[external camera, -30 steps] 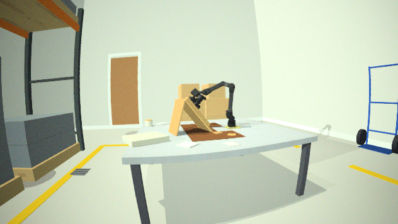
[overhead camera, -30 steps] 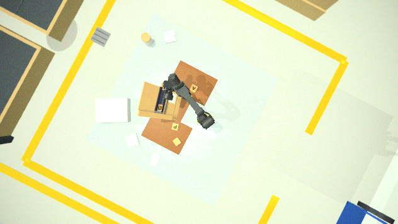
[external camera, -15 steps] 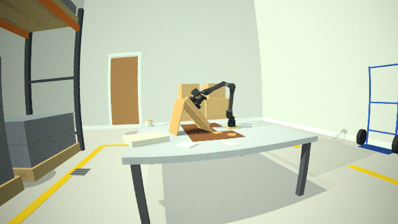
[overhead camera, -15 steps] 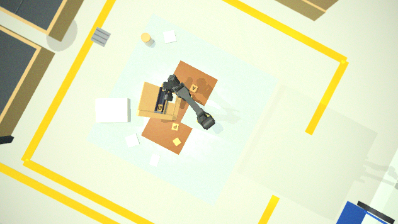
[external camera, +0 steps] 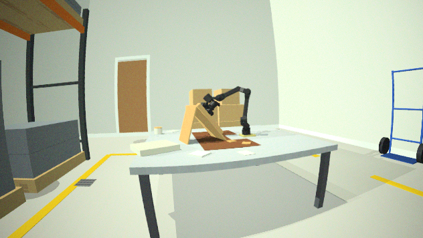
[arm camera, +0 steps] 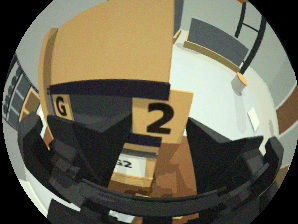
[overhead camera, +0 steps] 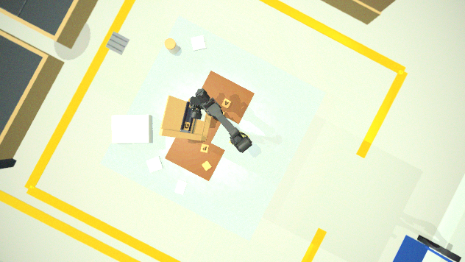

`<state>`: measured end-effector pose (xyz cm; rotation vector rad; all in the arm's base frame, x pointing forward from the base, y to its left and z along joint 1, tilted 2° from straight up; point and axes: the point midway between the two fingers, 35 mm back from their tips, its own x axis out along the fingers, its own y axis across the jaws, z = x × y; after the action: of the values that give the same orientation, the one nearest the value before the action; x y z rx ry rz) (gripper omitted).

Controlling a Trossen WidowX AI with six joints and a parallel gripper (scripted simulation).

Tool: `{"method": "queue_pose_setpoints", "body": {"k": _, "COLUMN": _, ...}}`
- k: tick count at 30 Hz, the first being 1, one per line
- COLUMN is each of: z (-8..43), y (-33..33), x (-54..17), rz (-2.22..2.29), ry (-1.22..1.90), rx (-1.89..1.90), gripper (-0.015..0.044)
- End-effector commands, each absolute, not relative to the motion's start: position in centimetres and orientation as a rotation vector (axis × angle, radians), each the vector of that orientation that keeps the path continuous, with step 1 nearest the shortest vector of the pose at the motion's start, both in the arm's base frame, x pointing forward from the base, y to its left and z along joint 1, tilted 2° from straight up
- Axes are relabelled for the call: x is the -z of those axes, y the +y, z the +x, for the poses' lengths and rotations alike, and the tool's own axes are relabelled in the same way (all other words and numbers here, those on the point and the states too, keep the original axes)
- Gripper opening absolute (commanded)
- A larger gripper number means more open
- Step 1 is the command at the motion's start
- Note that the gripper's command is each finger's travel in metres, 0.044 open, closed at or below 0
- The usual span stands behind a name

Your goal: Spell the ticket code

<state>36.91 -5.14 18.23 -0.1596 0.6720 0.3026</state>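
The sloped wooden board [overhead camera: 173, 114] [external camera: 188, 125] [arm camera: 115, 45] carries the dark letter rail [overhead camera: 187, 115] [arm camera: 110, 89]. A G tile [overhead camera: 187, 126] [arm camera: 61, 106] sits at the rail's far left end. My gripper [external camera: 211, 111] [arm camera: 160, 117] is shut on the 2 tile [arm camera: 160, 112] at the rail's right end. The tile's left part lies below the upper lip; its right part sticks out past the lip's end. Empty rail shows between the tiles. The ticket [arm camera: 137, 160] is partly hidden; "G2" shows on it. An A tile [overhead camera: 226, 103] and a P-like tile [overhead camera: 204, 148] lie on the mat.
Another tile [overhead camera: 207, 165] [external camera: 246, 142], its face unreadable, lies on the brown mat [overhead camera: 184, 158] [external camera: 214, 145]. A white box [overhead camera: 130, 129] [external camera: 154, 148] stands behind the board. An orange-topped cup [overhead camera: 171, 44] [external camera: 158, 130] [arm camera: 240, 82] and white cards [overhead camera: 199, 43] [overhead camera: 154, 164] lie farther out.
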Motion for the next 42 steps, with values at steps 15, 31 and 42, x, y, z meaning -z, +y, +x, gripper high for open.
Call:
{"method": "queue_pose_setpoints", "body": {"k": 15, "z": 36.7, "y": -4.4, "x": -18.4, "rz": -0.159, "ry": 0.667, "rx": -0.297, "gripper": 0.0}}
{"method": "queue_pose_setpoints", "body": {"k": 31, "z": 36.5, "y": -3.8, "x": -18.2, "rz": -0.159, "ry": 0.667, "rx": -0.297, "gripper": 0.0}}
{"method": "queue_pose_setpoints", "body": {"k": 42, "z": 36.2, "y": -3.0, "x": -18.2, "rz": -0.158, "ry": 0.667, "rx": -0.298, "gripper": 0.0}}
